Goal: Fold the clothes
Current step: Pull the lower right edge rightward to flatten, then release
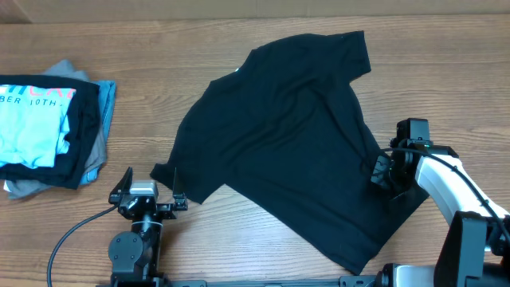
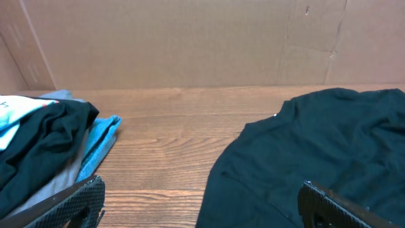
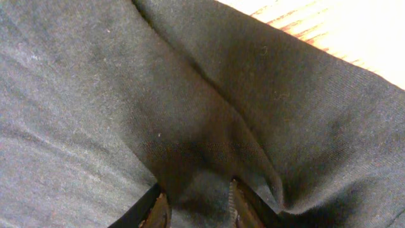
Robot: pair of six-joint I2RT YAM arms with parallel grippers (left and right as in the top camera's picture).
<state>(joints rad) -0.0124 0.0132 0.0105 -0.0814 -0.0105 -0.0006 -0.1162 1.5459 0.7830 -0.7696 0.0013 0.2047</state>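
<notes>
The black shirt (image 1: 295, 135) lies spread, slightly askew, across the middle and right of the tabletop (image 1: 239, 239). The right claw (image 1: 381, 171) is at the shirt's right edge, closing on a raised ridge of its cloth. The left claw (image 1: 148, 191) is spread wide and holds nothing, near the front just left of the shirt, and a pile (image 1: 48, 127) of folded garments sits at the far left.

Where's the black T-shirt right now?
Overhead view: the black T-shirt lies spread centre-right on the table, right of the folded pile, its right edge between the closing jaws of the right gripper.
</notes>
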